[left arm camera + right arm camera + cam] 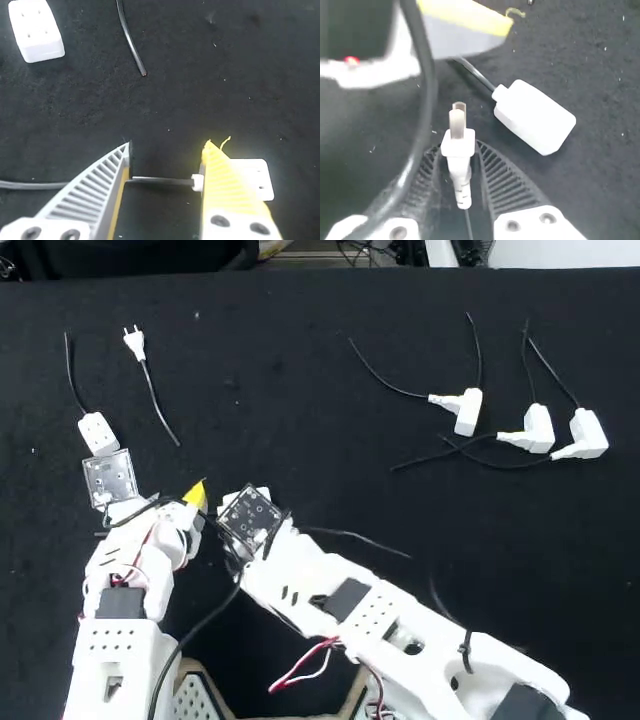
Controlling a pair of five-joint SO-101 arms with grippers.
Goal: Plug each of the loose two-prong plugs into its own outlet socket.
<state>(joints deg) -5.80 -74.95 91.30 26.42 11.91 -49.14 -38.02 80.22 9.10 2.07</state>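
Note:
My right gripper [459,150] is shut on a white two-prong plug [456,145], with the prongs pointing away from the wrist. A little beyond and beside the prongs lies a white outlet socket [535,117] on a black cord. My left gripper [167,147] is open and straddles that cord [160,181], its yellow finger [225,185] lying over part of the socket [260,180]. In the high view both grippers meet at the lower left of the table, near the yellow fingertip [195,496]. Another loose plug [133,340] lies at the far left, with a free socket [97,430] below it.
Three white socket-and-plug pairs [465,410] [537,428] [588,435] with black cords lie at the far right. A clear bracket [110,478] sits on the left arm. The black table [300,370] is open across the middle and back.

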